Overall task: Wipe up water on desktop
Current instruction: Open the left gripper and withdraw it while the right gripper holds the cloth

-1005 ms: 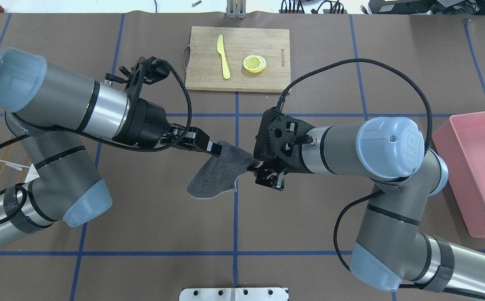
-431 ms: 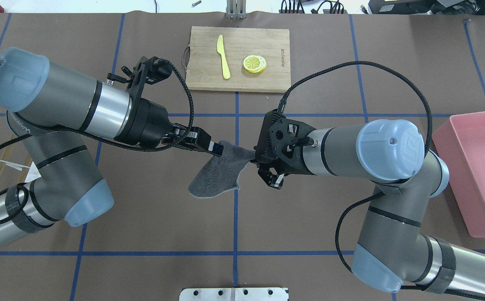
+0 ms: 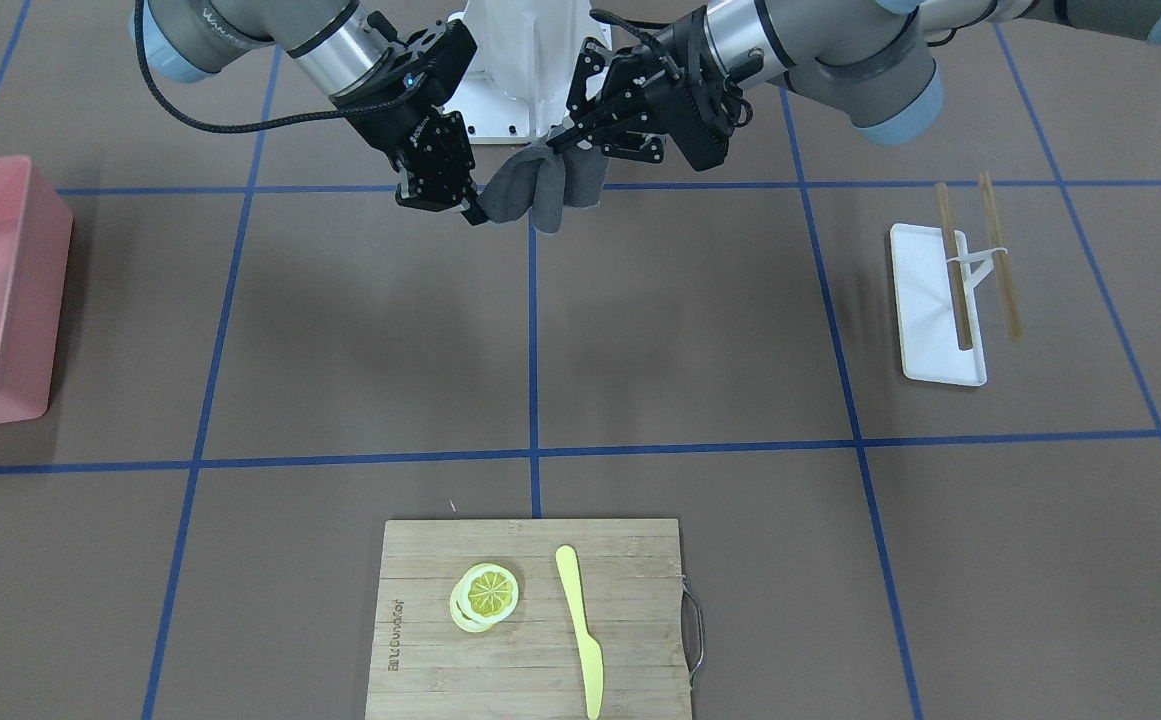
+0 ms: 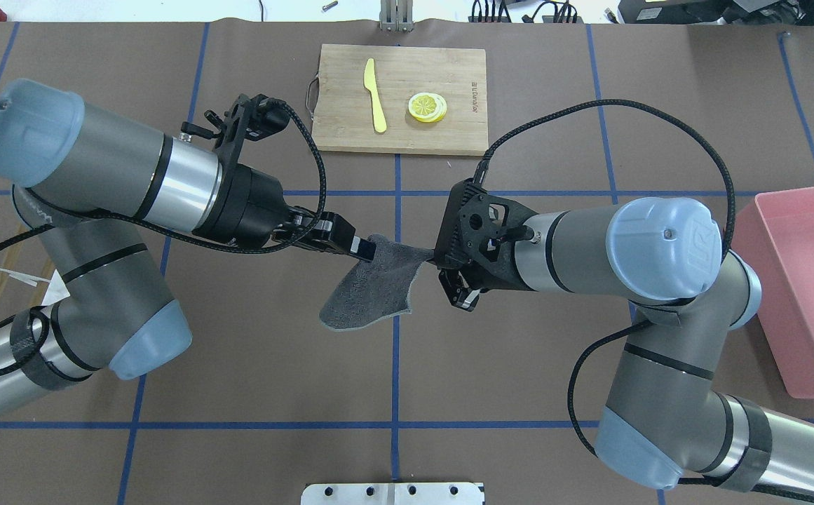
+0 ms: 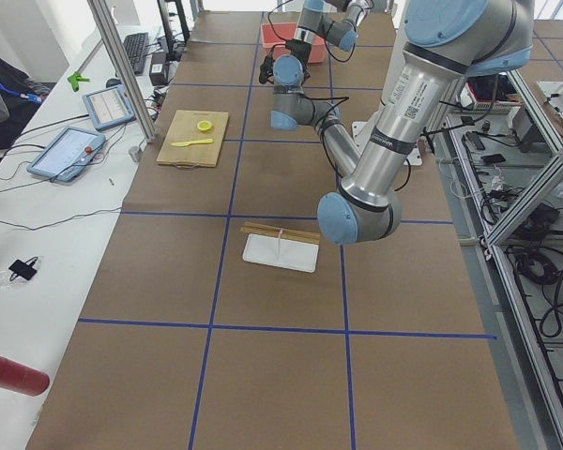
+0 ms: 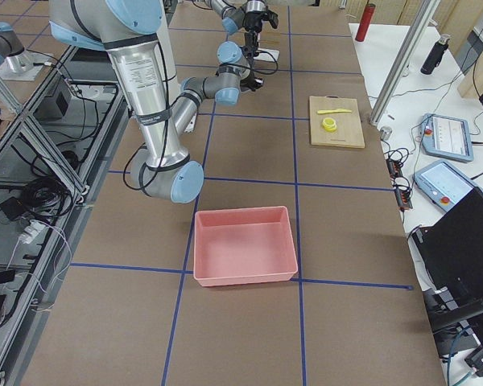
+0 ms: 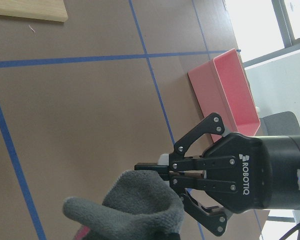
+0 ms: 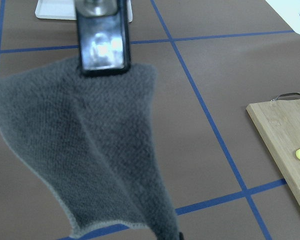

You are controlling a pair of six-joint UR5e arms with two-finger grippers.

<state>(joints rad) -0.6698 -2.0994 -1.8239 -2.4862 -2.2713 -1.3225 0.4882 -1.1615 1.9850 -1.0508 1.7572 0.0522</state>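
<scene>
A grey cloth (image 4: 371, 287) hangs in the air between my two grippers above the brown desktop (image 4: 252, 365) with its blue tape grid. My left gripper (image 4: 359, 249) is shut on the cloth's upper left corner; the right wrist view shows its fingers (image 8: 102, 50) clamped on the cloth (image 8: 90, 150). My right gripper (image 4: 433, 264) is shut on the cloth's right corner, and the left wrist view shows it (image 7: 157, 172) pinching the edge of the cloth (image 7: 135, 205). The cloth's lower part droops free. I see no water on the desktop.
A bamboo cutting board (image 4: 399, 133) with a yellow knife (image 4: 375, 95) and lemon slices (image 4: 428, 106) lies at the far middle. A pink bin (image 4: 806, 280) stands at the right. A white tray (image 3: 935, 305) with chopsticks (image 3: 955, 265) lies on my left side.
My right gripper's jaws have drawn together at the cloth's right corner, and its wrist has shifted slightly right, stretching the cloth. The left arm has barely moved.
</scene>
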